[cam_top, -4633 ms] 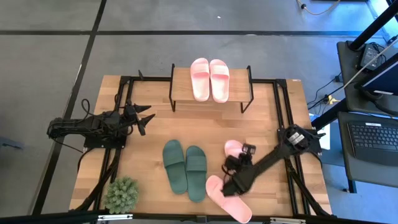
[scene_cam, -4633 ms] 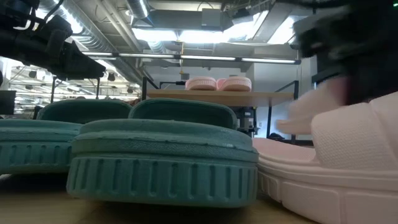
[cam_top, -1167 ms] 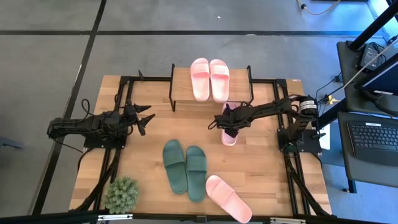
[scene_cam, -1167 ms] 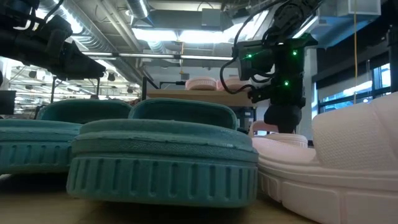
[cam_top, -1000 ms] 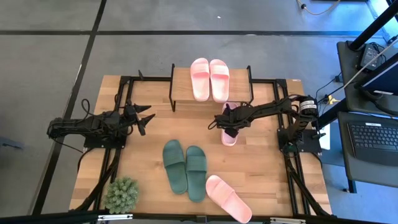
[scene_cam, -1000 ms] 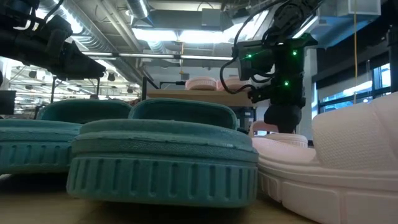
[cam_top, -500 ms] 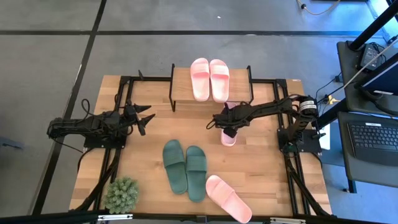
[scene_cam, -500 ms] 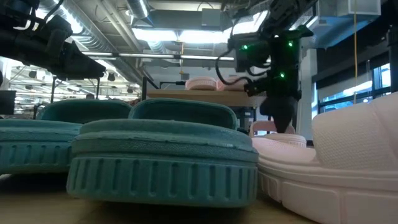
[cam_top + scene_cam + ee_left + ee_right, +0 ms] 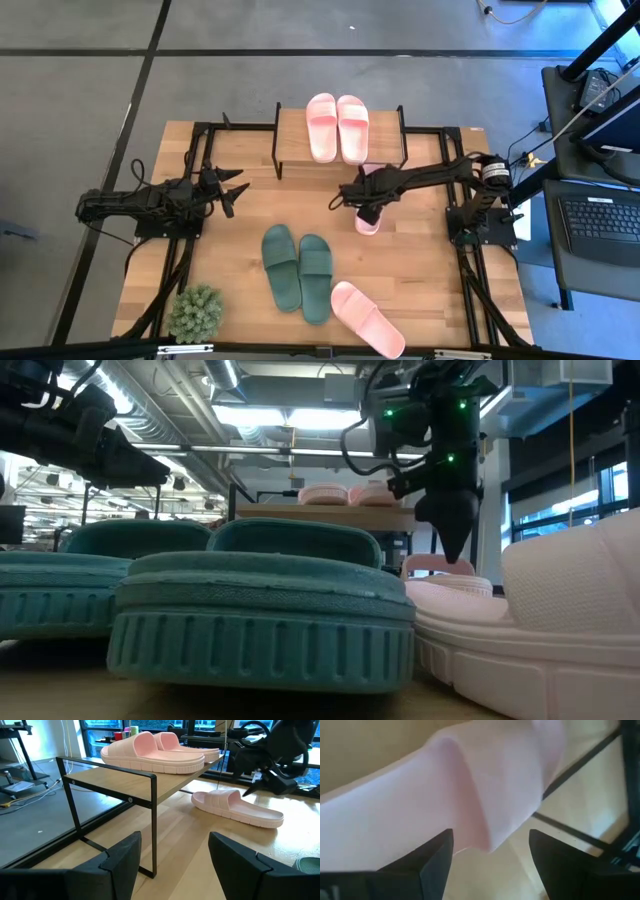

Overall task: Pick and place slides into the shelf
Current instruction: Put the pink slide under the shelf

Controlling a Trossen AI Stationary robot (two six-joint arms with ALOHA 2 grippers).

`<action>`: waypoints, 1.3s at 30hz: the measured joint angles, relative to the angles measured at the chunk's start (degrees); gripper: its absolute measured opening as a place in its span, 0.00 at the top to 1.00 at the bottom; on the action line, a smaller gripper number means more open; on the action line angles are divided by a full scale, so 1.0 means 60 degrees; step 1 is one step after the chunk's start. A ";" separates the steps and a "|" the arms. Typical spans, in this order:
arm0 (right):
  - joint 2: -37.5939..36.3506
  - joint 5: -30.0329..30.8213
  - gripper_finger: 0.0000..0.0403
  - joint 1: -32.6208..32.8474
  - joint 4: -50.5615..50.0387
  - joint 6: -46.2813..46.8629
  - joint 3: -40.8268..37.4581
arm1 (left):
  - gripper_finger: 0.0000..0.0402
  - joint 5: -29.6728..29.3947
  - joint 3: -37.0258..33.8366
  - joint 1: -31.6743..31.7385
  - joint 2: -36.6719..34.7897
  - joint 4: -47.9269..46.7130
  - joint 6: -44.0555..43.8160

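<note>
Right pincer [image 9: 362, 200] is positioned over a pink slide [image 9: 368, 218] lying on the desk [image 9: 230, 290] just in front of the shelf [image 9: 293, 140], with the slide's far end tucked under the shelf's front edge. In the right wrist view the fingers [image 9: 434, 860] are seen spread apart, with the pink strap [image 9: 470, 800] between and beyond them; nothing is gripped. In the low view the pincer tip appears to hang just above the slide [image 9: 440, 567], though contact cannot be ruled out from that angle.

Two pink slides [image 9: 337, 126] are seated side by side on the shelf's top board. In the left wrist view they sit on top [image 9: 155, 750], with the third pink slide [image 9: 235, 807] on the desk beside the black frame leg.

A pair of dark green slides [image 9: 297, 270] lies side by side at the desk's centre front. A fourth pink slide [image 9: 367, 318] lies angled just to their right, near the front edge.

Left pincer [image 9: 236, 190] is parked at the desk's left side, well apart from all slides, fingers [image 9: 120, 857] spread and empty. A small potted plant [image 9: 195, 312] sits at the front left corner.
</note>
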 joint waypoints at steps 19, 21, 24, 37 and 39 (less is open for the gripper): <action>0.0000 -0.1597 0.35 0.1677 -0.0623 -0.0160 0.1301 | 0.44 0.0001 -0.0001 0.0000 0.0001 0.0000 -0.0011; -0.0003 -0.2076 0.35 0.1974 -0.0221 -0.0404 0.1270 | 0.44 0.0001 -0.0001 0.0000 0.0002 0.0000 -0.0007; 0.0000 -0.2905 0.35 0.2365 0.0449 -0.0815 0.1232 | 0.44 -0.0002 -0.0001 0.0000 -0.0002 0.0000 -0.0004; 0.0238 -0.4089 0.35 0.3122 0.1953 -0.0694 0.1224 | 0.44 0.0001 -0.0001 0.0000 0.0002 0.0000 -0.0004; 0.0376 -0.4044 0.35 0.3122 0.1848 -0.0525 0.1224 | 0.44 0.0001 -0.0001 0.0000 0.0002 0.0000 -0.0004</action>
